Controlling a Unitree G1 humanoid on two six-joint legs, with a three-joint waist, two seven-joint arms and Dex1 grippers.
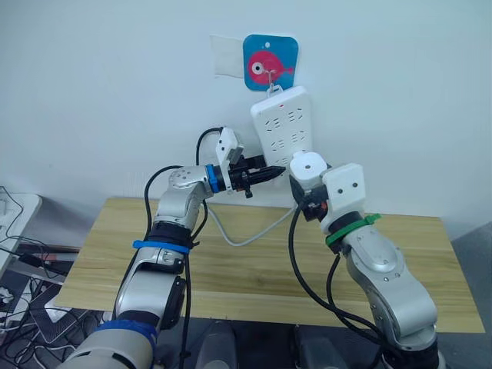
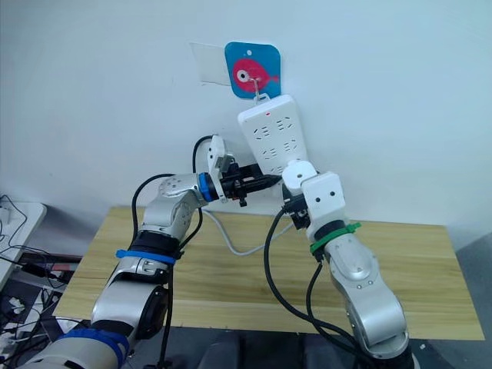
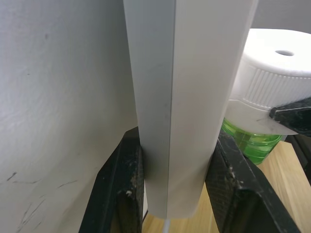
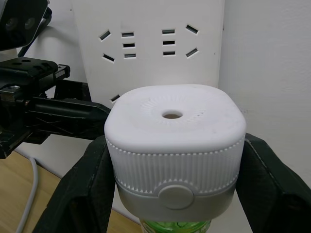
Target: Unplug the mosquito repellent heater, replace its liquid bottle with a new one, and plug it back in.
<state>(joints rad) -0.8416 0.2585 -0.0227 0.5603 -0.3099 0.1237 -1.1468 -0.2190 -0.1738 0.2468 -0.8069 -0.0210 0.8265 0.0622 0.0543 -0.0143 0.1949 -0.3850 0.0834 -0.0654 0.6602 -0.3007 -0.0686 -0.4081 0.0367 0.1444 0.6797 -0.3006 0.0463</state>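
The right gripper pinches the mosquito repellent heater just in front of the power strip's lower end. The left gripper clamps that strip's edge. Keep the strip braced and move the heater straight along its prongs, without twisting.

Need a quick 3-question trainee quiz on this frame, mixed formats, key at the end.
1. True or false: the left end effector grips the lower end of the power strip.
2. What does the right end effector hold? A) a cable B) the heater C) nothing
3. Fill in: the liquid in the bottle under the heater is ____.

Key
1. True. Its fingers sit on either side of the strip.
2. B. The fingers clamp the heater's sides in front of the strip's sockets.
3. Green.
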